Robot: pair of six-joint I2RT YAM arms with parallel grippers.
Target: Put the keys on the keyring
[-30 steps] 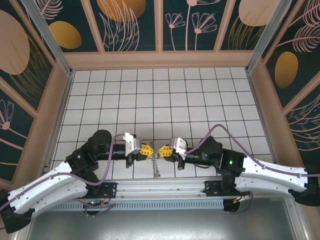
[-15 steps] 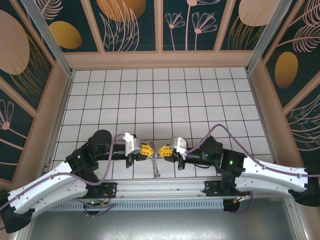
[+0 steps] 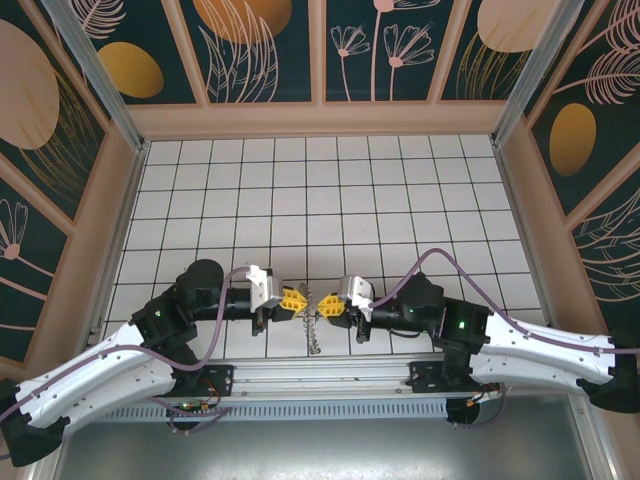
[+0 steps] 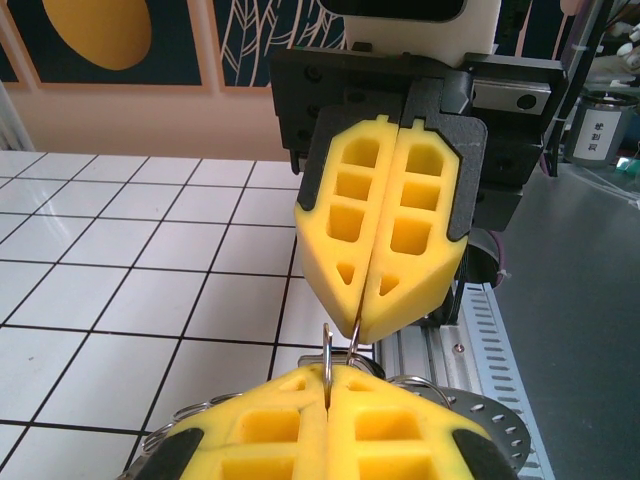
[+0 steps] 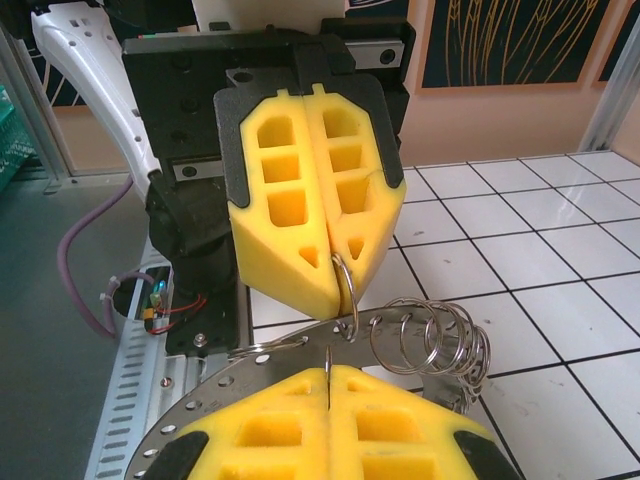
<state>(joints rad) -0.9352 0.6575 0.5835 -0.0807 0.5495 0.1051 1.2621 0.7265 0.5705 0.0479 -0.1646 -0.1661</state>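
My left gripper and right gripper meet tip to tip well above the near tiles. Both are shut. The keyring dangles between and below them. In the right wrist view it is a perforated metal hoop fringed with small wire loops. The left gripper pinches one loop threaded through the hoop, and the right gripper clamps a wire loop. In the left wrist view the left gripper grips an upright loop, with the right gripper closed on wire just above. The keys are hidden.
The metal rail at the table's near edge lies below the grippers. White tiled floor stretches to the back wall, between patterned side walls.
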